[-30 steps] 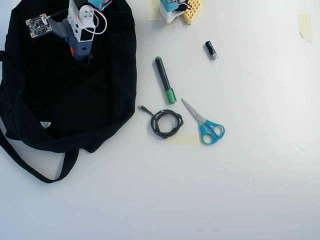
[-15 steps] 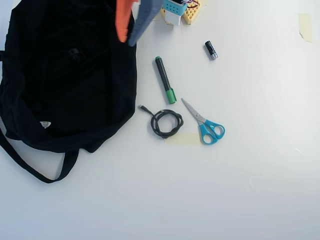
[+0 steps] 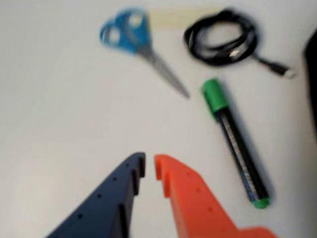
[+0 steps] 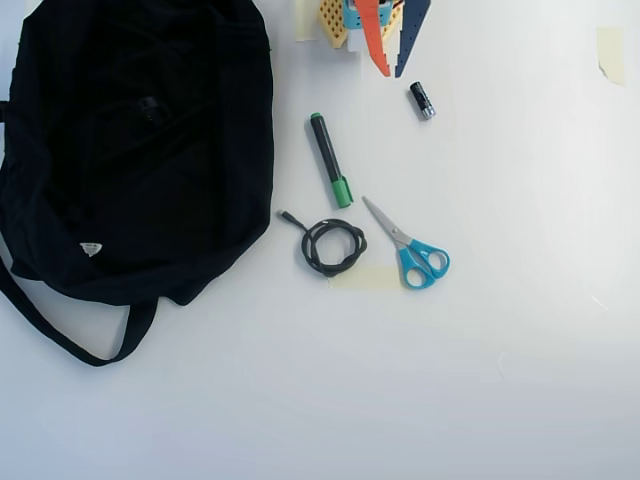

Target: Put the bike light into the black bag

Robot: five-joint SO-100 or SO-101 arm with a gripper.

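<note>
Claw (image 4: 392, 72) sits at the top edge of the overhead view, drawn back near the arm's base. Its tips are almost together, with only a slit between them in the wrist view (image 3: 149, 166), and it grips nothing.

On the bench (image 4: 500, 380) lie a marker (image 4: 330, 160), a coiled cable (image 4: 333, 247), scissors (image 4: 410, 250) and a small cylinder (image 4: 422, 101) with a silver end. None of these is the light. No ring-shaped thing but the cable shows anywhere on the bare bench.

The bag (image 4: 200, 150) fills the left of the overhead view, well apart from the claw. A faint dark lump (image 4: 150, 108) shows on its upper part. It may be the light, but black on black is too dim to say whether it lies inside the bag or on top of the fabric.

Judged from this, the placing step looks done and the arm is still moving. If the lump is not the light, the next move calls for finding it first. The claw would then need to open wide, come down over the loop, and carry it left across the marker to the bag's mouth.
</note>
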